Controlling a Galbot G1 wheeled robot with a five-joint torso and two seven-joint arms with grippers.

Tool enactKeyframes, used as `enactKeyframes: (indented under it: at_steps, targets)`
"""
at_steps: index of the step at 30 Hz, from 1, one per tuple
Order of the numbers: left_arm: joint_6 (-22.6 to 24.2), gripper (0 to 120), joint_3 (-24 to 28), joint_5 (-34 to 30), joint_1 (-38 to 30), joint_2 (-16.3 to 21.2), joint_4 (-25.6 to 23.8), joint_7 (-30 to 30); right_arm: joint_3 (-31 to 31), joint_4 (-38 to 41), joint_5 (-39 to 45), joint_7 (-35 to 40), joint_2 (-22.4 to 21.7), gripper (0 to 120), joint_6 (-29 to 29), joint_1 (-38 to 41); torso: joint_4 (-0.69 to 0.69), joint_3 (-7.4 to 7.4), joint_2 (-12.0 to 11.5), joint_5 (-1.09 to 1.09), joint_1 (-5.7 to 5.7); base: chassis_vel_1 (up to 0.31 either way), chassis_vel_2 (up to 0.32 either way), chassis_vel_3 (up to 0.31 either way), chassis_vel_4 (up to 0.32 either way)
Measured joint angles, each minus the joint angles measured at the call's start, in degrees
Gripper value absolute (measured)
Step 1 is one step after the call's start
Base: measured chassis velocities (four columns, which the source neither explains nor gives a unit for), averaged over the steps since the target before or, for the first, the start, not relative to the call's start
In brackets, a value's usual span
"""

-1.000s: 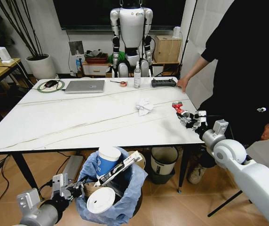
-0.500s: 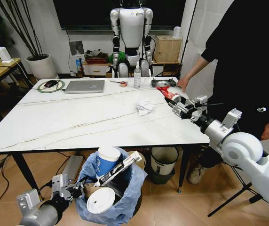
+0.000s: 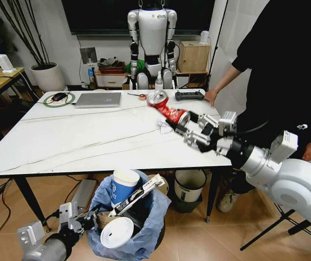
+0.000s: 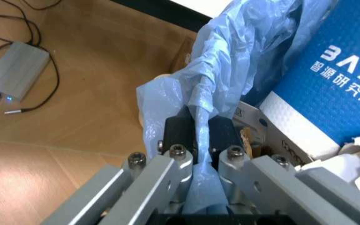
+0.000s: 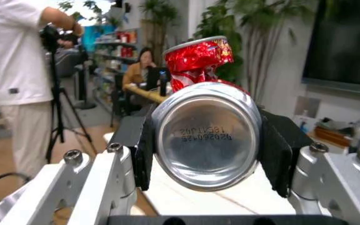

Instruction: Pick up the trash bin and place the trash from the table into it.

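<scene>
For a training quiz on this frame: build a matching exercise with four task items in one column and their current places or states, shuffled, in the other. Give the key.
Things:
1. red drink can
2. crumpled white tissue
3. blue paper cup
4. trash bin

Places or states:
A. standing in the bin's bag
B. held by its bag-lined rim in the left gripper, below the table edge
C. clamped in the right gripper, above the table
D. lying on the tabletop

Pairs: 1-C, 2-D, 3-A, 4-B
</scene>
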Motion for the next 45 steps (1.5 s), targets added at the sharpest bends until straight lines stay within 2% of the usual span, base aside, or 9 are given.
enactKeyframes:
  at_steps: [7, 17, 31, 36, 45]
  targets:
    - [0.06, 0, -0.11, -0.51, 0.48, 0.04, -0.02, -0.29, -2.8, 3.58, 2.63, -4.66, -2.4, 47, 1.83, -0.83, 0.0, 0.0, 0.0, 0.0, 0.0, 0.0, 0.0, 0.0, 0.0]
    - [0.21, 0, -0.28, -0.99, 0.84, 0.03, -0.09, -0.48, -5.6, 3.29, 5.84, -12.19, -3.61, 47, 3.49, -2.93, 0.0, 0.0, 0.0, -0.01, 0.0, 0.0, 0.0, 0.0, 0.0]
    - [0.72, 0, 0.28, -1.6, 0.76, 0.33, -0.09, -0.56, -10.27, 2.48, 4.43, -13.81, -1.08, 47, 0.58, -0.27, 0.0, 0.0, 0.0, -0.01, 0.0, 0.0, 0.0, 0.0, 0.0]
    - [0.88, 0, 0.1, -2.58, 0.6, 1.62, -0.09, -0.57, -15.58, -3.18, -0.26, -16.95, 2.72, 47, 0.79, 1.86, 0.0, 0.01, 0.0, 0.0, 0.0, 0.0, 0.0, 0.0, 0.0]
    - [0.97, 0, 0.08, -3.16, 0.29, 1.85, -0.09, -0.57, -20.36, -7.0, -2.6, -18.25, 6.09, 47, 1.91, 3.78, 0.0, 0.01, 0.0, -0.01, 0.0, 0.0, 0.0, 0.0, 0.0]
